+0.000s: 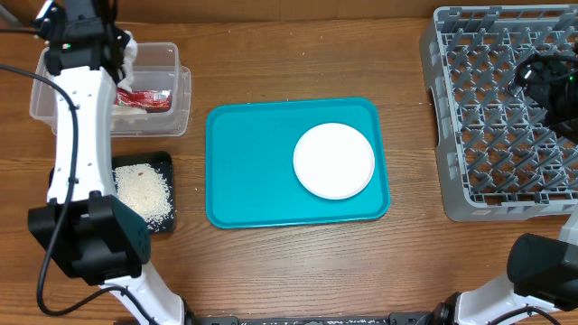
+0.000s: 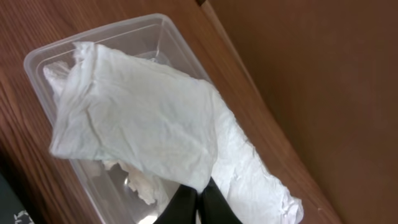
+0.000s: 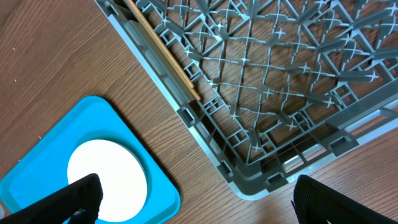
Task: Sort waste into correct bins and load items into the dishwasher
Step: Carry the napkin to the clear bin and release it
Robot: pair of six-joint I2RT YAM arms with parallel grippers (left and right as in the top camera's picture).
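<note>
over the clear tub (image 2: pixel 155 32), left claw (image 2: pixel 198 202) is nearly closed, pinching the crumpled white napkin (image 2: pixel 137 118) by one corner. red-and-white wrapper (image 1: pixel 144 97) lies in that tub. rice grains (image 1: pixel 143 191) sit in the black tray (image 1: pixel 161 162). right claw (image 3: pixel 196 190) is wide and empty above the grey dish rack (image 3: pixel 280 74) corner. chopsticks (image 3: pixel 165 53) lie in the rack. white plate (image 1: pixel 334 161) is on the teal tray (image 1: pixel 244 171).
</note>
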